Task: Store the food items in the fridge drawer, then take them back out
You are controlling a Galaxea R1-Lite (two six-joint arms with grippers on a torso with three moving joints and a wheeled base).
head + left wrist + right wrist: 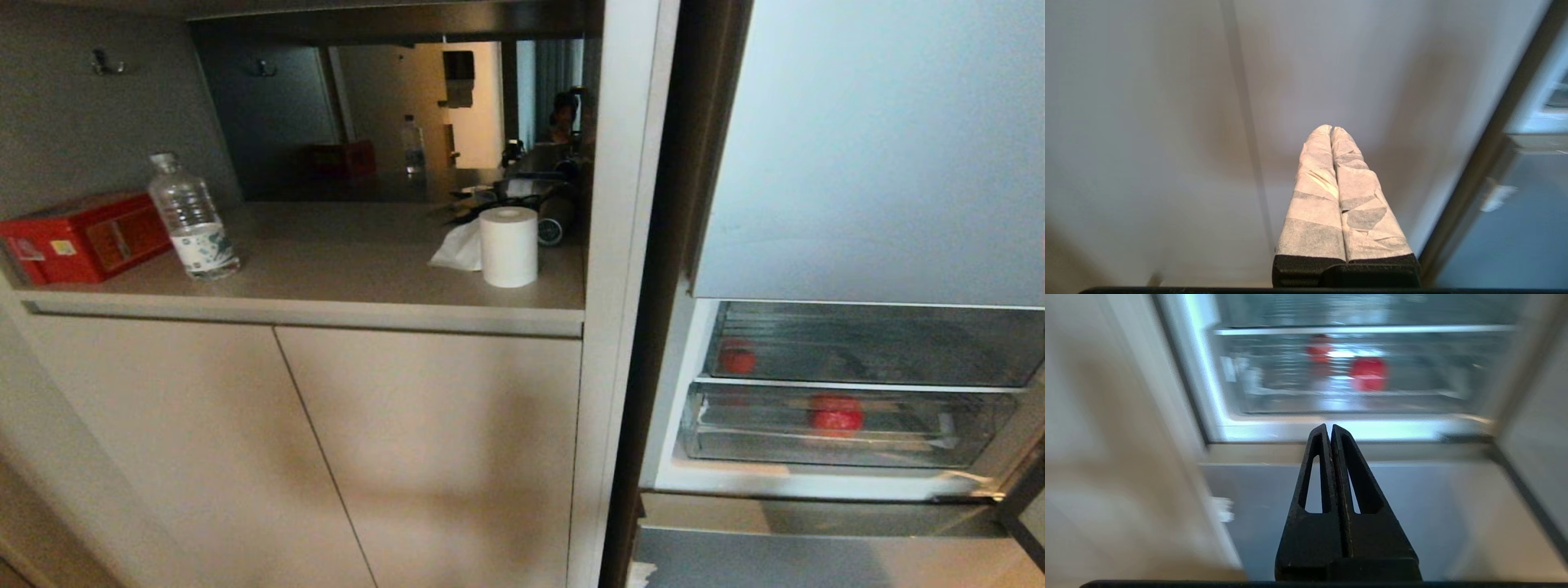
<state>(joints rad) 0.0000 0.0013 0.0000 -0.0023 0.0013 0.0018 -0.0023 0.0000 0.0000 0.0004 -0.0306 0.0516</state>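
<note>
A round red fruit [837, 412] lies in the clear fridge drawer [735, 437] low in the open fridge, at the right of the head view. A smaller red shape [737, 357] shows in the compartment above; I cannot tell if it is a second fruit or a reflection. Neither gripper appears in the head view. My right gripper [1329, 428] is shut and empty, pointing at the drawer [1290, 390] and the fruit [1370, 373] from some way off. My left gripper [1331, 130], with fingers wrapped in white tape, is shut and empty, facing a beige cabinet door.
A counter niche at the left holds a red box [82, 237], a water bottle [192, 220] and a paper roll [509, 245] with a tissue. Beige cabinet doors [424, 457] stand below. The silver-blue fridge panels [882, 147] frame the drawer. A mirror reflects a person [563, 114].
</note>
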